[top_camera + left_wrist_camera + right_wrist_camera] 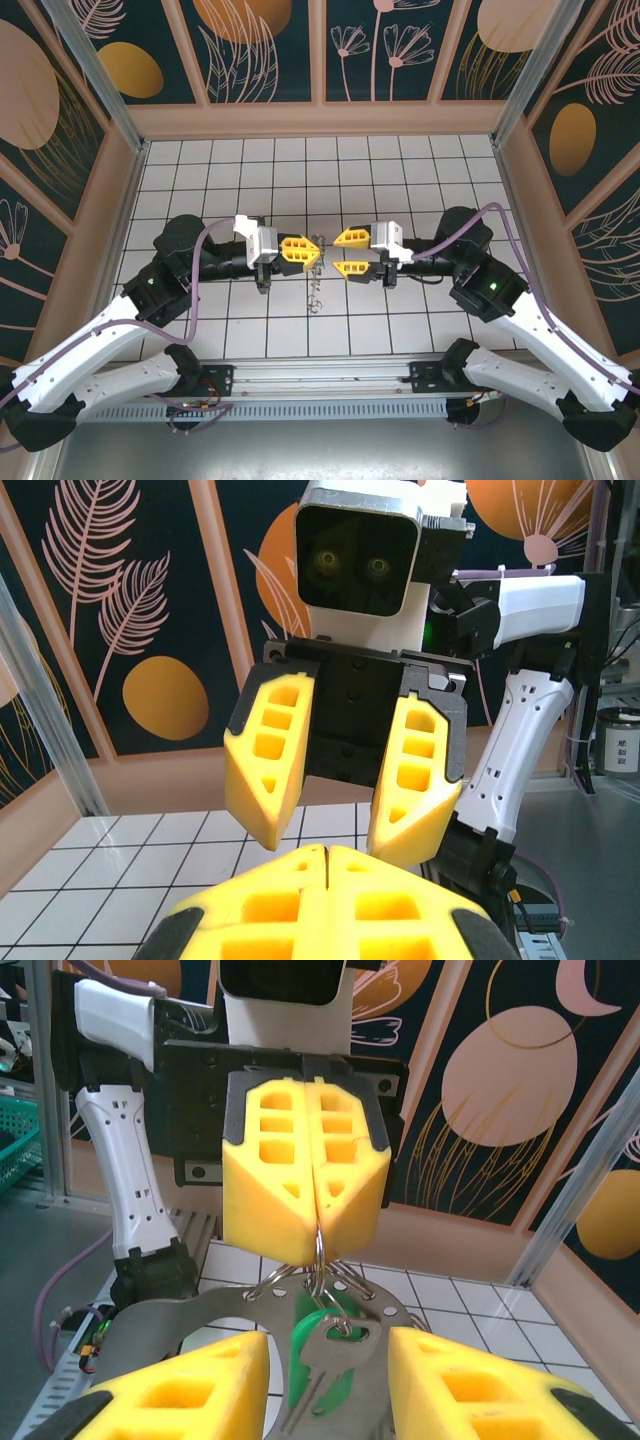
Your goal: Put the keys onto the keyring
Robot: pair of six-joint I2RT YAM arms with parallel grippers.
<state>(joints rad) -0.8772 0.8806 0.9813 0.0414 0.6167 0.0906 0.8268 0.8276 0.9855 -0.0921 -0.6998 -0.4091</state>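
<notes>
Yellow fingers of the left end effector [300, 252] sit closed together at frame centre in the top view, above the white-tiled table [420, 170]. The right end effector [350, 252] faces it from just right of centre, its two fingers parted with a clear gap. The keyring [315, 285] hangs as a thin grey chain between them, trailing toward lower centre. Cannot tell whether its end touches the tiles.

Left wrist view: the left end effector [327, 865] is at bottom centre, fingers pressed flush with only a seam between them. The right end effector [330, 840] is at mid-frame, fingers spread, with nothing between them.

Right wrist view: the left end effector [318, 1220] is at upper centre, clamped on the top wire loop of the keyring [318, 1255]. A silver key [338, 1340] hangs below the loops at lower centre, with a green piece [340, 1385] just behind it. The right end effector [328, 1350] is at the bottom edge, fingers apart on either side of the key and not touching it.
</notes>
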